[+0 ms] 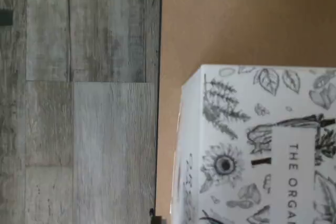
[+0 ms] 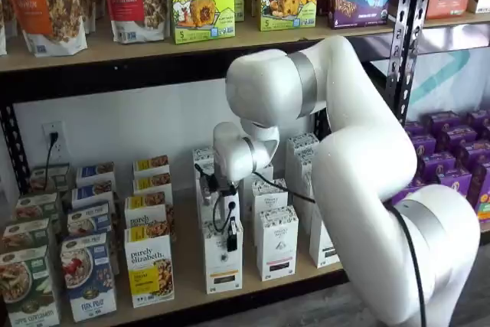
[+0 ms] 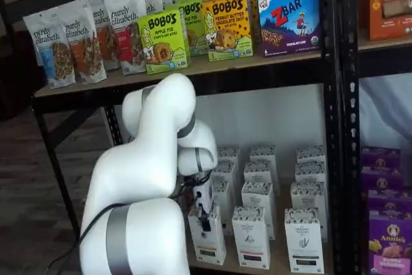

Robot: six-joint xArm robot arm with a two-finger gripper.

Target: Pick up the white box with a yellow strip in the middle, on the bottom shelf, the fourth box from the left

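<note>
Gripper (image 2: 230,237) fingers sit over the white box (image 2: 223,264) at the front of the bottom shelf (image 2: 253,290), grip state not discernible; before lifting, confirm both fingers seat squarely on opposite faces, then raise vertically, clear of neighbouring cartons (image 2: 276,242).

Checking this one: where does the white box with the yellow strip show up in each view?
Wrist view: the white box seen close, leaf-patterned top towards the camera, on the tan board.
Shelf view: front of its row, under the arm's wrist.
Shelf view: front box nearest the arm.
Shared landmark: the bottom shelf.
</note>
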